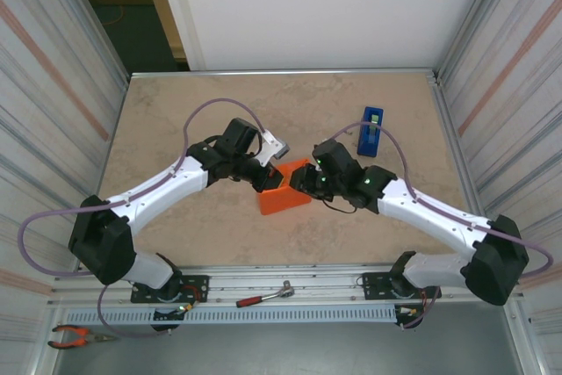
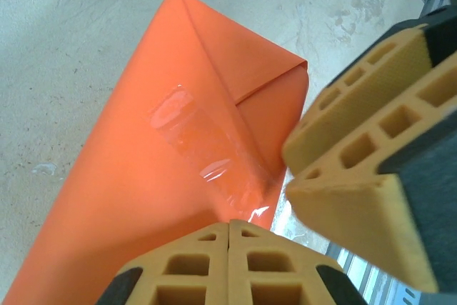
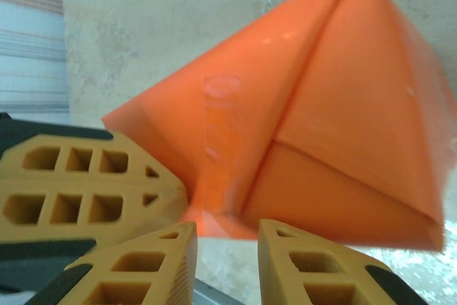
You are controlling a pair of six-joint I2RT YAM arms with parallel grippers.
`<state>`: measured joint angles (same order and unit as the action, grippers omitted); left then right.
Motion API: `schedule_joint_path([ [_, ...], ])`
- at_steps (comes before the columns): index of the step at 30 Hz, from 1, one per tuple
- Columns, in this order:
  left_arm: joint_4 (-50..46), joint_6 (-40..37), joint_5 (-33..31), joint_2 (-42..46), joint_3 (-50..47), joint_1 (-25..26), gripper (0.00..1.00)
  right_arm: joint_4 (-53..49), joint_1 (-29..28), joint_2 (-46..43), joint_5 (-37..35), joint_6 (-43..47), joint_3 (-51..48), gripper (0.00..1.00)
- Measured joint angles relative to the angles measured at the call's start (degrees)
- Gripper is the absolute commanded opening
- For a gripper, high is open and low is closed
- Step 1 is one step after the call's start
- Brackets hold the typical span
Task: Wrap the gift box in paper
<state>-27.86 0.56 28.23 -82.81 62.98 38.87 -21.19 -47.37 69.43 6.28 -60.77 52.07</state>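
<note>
The orange paper (image 1: 283, 195) is folded into a parcel at mid table, and the gift box is hidden inside it. A clear tape strip (image 2: 193, 137) lies across a diagonal fold of the paper (image 2: 128, 191). My left gripper (image 2: 230, 223) is shut, its tip against the parcel's end by the tape, with the paper's edge between its fingers. My right gripper (image 3: 227, 232) stands open just off the paper's (image 3: 343, 105) near corner, with bare table in its gap. The two grippers (image 1: 268, 177) (image 1: 300, 183) almost meet over the parcel. The right gripper's fingers (image 2: 371, 141) show in the left wrist view.
A blue tape dispenser (image 1: 370, 132) stands at the back right of the marble-look table (image 1: 176, 120). A red-handled tool (image 1: 263, 296) and pliers (image 1: 75, 335) lie on the rail in front of the arm bases. Ribbed walls close both sides.
</note>
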Motion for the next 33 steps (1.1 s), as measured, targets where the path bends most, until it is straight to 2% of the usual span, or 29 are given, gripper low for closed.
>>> schedule_joint_path([
  [4,0.0,0.0,-0.1,0.0,0.0,0.0,0.00,-1.1,2.7,-4.4,0.7,0.0,-1.9,0.21],
  [7,0.0,0.0,-0.1,0.0,0.0,0.0,0.00,-0.6,5.1,-6.0,1.7,0.0,-2.0,0.02],
  [8,0.0,0.0,-0.1,0.0,0.0,0.0,0.00,-0.3,5.7,-6.1,2.3,0.3,-1.9,0.00],
  [13,0.1,0.0,0.0,0.0,0.0,0.0,0.00,0.9,7.9,-2.5,4.9,1.1,0.4,0.00],
  [19,0.2,0.0,0.0,0.0,-0.1,0.0,0.00,4.9,8.0,6.2,7.6,1.5,6.2,0.00],
  [24,0.3,0.0,0.0,0.0,-0.2,0.0,0.00,7.0,8.0,10.9,8.9,1.5,7.1,0.00],
  [33,0.7,0.0,-0.1,0.3,-0.5,0.0,0.00,10.0,8.3,12.0,10.3,1.3,4.7,0.00],
])
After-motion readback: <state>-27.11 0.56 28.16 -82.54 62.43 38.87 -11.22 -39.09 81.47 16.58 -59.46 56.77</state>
